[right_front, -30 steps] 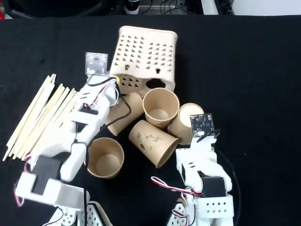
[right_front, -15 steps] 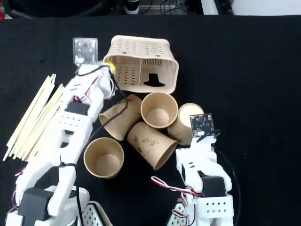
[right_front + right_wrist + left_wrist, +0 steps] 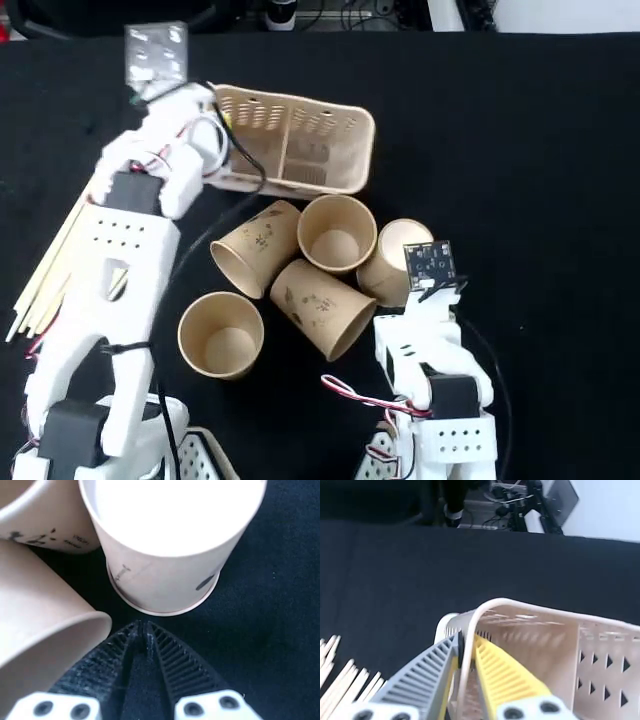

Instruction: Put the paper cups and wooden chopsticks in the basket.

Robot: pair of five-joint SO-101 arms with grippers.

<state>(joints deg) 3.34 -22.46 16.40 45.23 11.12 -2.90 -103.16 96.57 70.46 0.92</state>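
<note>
Basket (image 3: 300, 150), raised and tilted just behind the clustered paper cups (image 3: 338, 232), is pinched by its rim in the left fingers (image 3: 502, 677), the right fingers (image 3: 175, 655) closed on nothing, so righting it seems the step in hand, and next calls for a level set-down and release.

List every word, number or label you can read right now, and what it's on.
Nothing is legible.
Tipped cup beside the basket: dark print on its side, too small to read.
Middle tipped cup: dark marks, too blurred to read.
Rightmost cup: faint marks near its rim, unreadable.
The basket: no text, just punched holes.
</note>
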